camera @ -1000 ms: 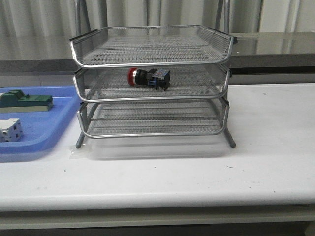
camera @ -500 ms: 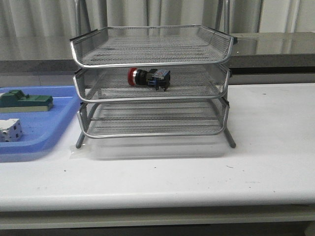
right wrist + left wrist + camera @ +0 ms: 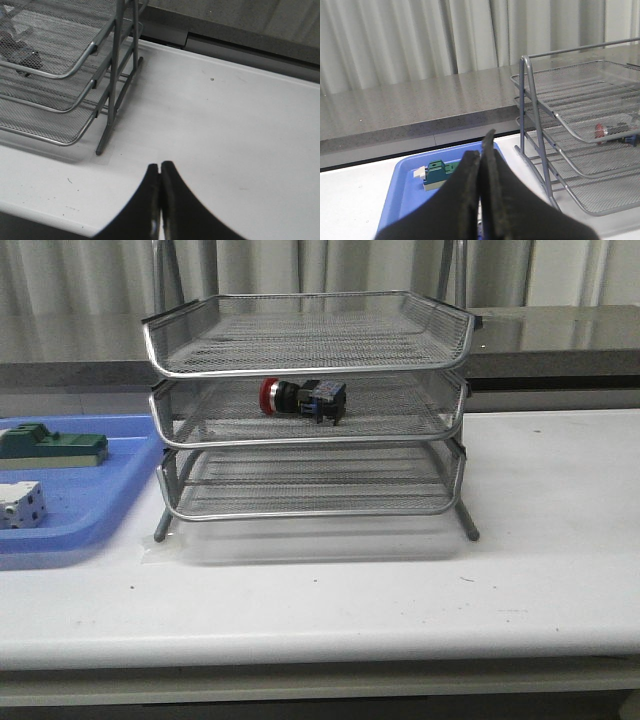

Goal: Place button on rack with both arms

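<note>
The button (image 3: 302,398), with red head, black body and blue rear block, lies on its side in the middle tier of the silver wire-mesh rack (image 3: 308,360). It also shows in the left wrist view (image 3: 612,132), inside the rack (image 3: 580,100). My left gripper (image 3: 481,150) is shut and empty, above the blue tray, away from the rack. My right gripper (image 3: 160,167) is shut and empty over the white table to the right of the rack (image 3: 60,75). Neither gripper shows in the front view.
A blue plastic tray (image 3: 110,500) at the left holds a green block (image 3: 55,447) and a white boxy component (image 3: 20,505). The tray (image 3: 402,185) and green block (image 3: 440,172) show in the left wrist view. A grey counter (image 3: 560,335) runs behind the white table (image 3: 540,540).
</note>
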Robot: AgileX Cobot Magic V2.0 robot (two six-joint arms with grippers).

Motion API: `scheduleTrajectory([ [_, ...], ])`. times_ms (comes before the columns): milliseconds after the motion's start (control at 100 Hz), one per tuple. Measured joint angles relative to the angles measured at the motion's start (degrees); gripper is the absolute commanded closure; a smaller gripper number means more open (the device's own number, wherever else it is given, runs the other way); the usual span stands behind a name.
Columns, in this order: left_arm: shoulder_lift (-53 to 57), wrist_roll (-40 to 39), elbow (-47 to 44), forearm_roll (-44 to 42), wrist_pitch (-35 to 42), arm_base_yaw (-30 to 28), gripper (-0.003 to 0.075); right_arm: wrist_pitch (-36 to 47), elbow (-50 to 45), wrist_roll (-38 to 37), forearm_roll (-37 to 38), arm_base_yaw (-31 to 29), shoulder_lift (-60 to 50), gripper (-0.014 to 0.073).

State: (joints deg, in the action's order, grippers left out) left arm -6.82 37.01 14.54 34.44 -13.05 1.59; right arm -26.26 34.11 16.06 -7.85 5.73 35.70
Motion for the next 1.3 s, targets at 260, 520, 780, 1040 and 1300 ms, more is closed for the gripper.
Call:
scheduleTrajectory([
  [260,0.00,0.00,0.00,0.00,0.00,0.00,0.0741,-0.60,0.00,0.00,0.00,0.00,-0.13,0.0654],
  [520,0.00,0.00,0.00,0.00,0.00,0.00,0.0741,-1.00,0.00,0.00,0.00,0.00,-0.13,0.0654],
  [780,0.00,0.00,0.00,0.00,0.00,0.00,0.0741,3.83,-3.44,-2.88,0.13,0.00,-2.36,0.0654],
  [1040,0.00,0.00,0.00,0.00,0.00,0.00,0.0741,14.54,-16.84,-14.01,6.30,0.00,-15.25,0.0654],
  [1300,0.00,0.00,0.00,0.00,0.00,0.00,0.0741,15.47,-27.49,-16.06,7.85,0.00,-29.32,0.0654],
])
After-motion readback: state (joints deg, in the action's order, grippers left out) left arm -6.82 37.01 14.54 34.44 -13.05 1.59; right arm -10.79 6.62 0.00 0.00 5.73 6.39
